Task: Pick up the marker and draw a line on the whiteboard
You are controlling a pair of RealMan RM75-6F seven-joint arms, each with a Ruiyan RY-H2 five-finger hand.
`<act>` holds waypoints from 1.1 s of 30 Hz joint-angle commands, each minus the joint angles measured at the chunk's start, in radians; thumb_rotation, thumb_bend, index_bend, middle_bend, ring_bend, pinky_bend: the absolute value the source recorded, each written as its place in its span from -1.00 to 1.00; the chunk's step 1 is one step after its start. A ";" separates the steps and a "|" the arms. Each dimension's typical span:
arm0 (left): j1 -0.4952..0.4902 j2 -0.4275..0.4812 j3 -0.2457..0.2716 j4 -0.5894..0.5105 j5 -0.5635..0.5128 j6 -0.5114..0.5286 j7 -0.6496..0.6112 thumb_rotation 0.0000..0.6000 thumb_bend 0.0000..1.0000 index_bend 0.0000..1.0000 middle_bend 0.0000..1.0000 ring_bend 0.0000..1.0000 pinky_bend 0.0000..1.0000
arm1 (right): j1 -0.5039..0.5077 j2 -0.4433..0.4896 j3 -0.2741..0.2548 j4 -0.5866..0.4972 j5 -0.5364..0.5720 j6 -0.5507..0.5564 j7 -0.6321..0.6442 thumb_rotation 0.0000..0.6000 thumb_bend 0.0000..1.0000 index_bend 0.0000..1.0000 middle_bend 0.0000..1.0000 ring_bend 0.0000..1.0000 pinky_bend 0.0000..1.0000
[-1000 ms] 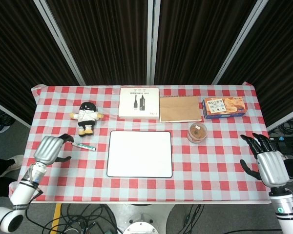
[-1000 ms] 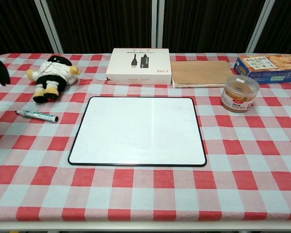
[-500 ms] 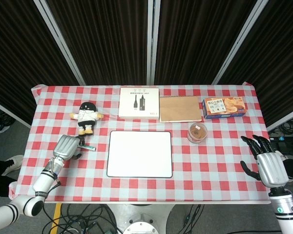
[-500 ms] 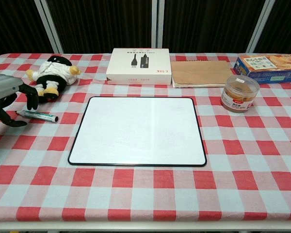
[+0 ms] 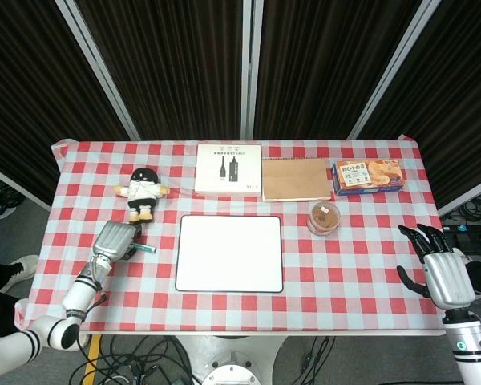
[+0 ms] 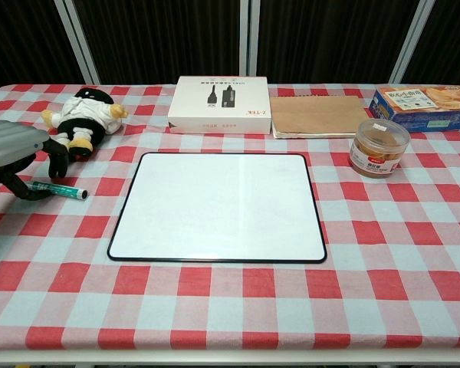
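Note:
The green-capped marker (image 6: 61, 188) lies flat on the checked cloth, left of the whiteboard (image 6: 217, 207). In the head view only the tip end of the marker (image 5: 145, 249) shows beside the whiteboard (image 5: 228, 253). My left hand (image 6: 15, 149) arches over the marker's left end, thumb on the near side and fingers on the far side, still apart. From above, the left hand (image 5: 115, 239) covers that end. I cannot tell whether the fingers touch the marker. My right hand (image 5: 437, 266) hangs open past the table's right edge, holding nothing.
A plush toy (image 6: 83, 119) lies just behind my left hand. Along the back stand a white box (image 6: 218, 104), a brown notebook (image 6: 318, 115) and a biscuit box (image 6: 425, 106). A clear jar (image 6: 379, 147) stands right of the whiteboard.
My left hand has come in from the table's left edge and settled over the marker's left end. The marker has shifted slightly toward the near side. The right hand has barely moved.

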 commanded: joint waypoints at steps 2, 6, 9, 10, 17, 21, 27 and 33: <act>-0.006 0.002 0.005 -0.008 -0.009 0.001 0.026 1.00 -0.43 -0.10 -0.09 0.58 0.90 | -0.002 -0.001 -0.001 0.004 0.002 0.000 0.003 1.00 -0.51 -0.75 -0.56 -0.82 -0.77; -0.010 0.001 0.012 -0.019 -0.015 0.009 0.066 1.00 -0.43 -0.06 -0.05 0.58 0.91 | -0.002 -0.002 -0.001 0.008 0.004 -0.001 0.008 1.00 -0.51 -0.75 -0.56 -0.82 -0.77; -0.018 0.001 0.014 -0.025 -0.022 0.013 0.111 1.00 -0.43 -0.06 -0.03 0.58 0.91 | -0.002 -0.003 -0.001 0.010 0.004 -0.002 0.010 1.00 -0.50 -0.75 -0.56 -0.82 -0.77; -0.020 0.000 0.014 -0.028 -0.025 0.017 0.129 1.00 -0.43 -0.06 -0.03 0.58 0.91 | -0.002 -0.003 -0.001 0.011 0.004 -0.002 0.010 1.00 -0.50 -0.75 -0.56 -0.82 -0.77; -0.040 -0.003 0.012 -0.055 -0.064 0.011 0.218 1.00 -0.43 -0.05 -0.02 0.58 0.91 | -0.008 -0.004 -0.004 0.016 0.007 0.002 0.017 1.00 -0.51 -0.75 -0.56 -0.82 -0.77; -0.043 -0.001 0.012 -0.068 -0.086 0.012 0.239 1.00 -0.43 -0.04 0.01 0.58 0.91 | -0.010 -0.004 -0.004 0.019 0.009 0.003 0.020 1.00 -0.51 -0.75 -0.56 -0.82 -0.77; -0.043 0.000 0.021 -0.073 -0.109 0.013 0.263 1.00 -0.43 -0.04 0.02 0.59 0.91 | -0.010 -0.005 -0.004 0.021 0.008 0.003 0.022 1.00 -0.51 -0.75 -0.56 -0.82 -0.77; -0.048 -0.007 0.027 -0.087 -0.147 0.024 0.336 1.00 -0.42 -0.04 0.02 0.59 0.91 | -0.016 -0.007 -0.007 0.027 0.009 0.006 0.029 1.00 -0.51 -0.75 -0.56 -0.82 -0.77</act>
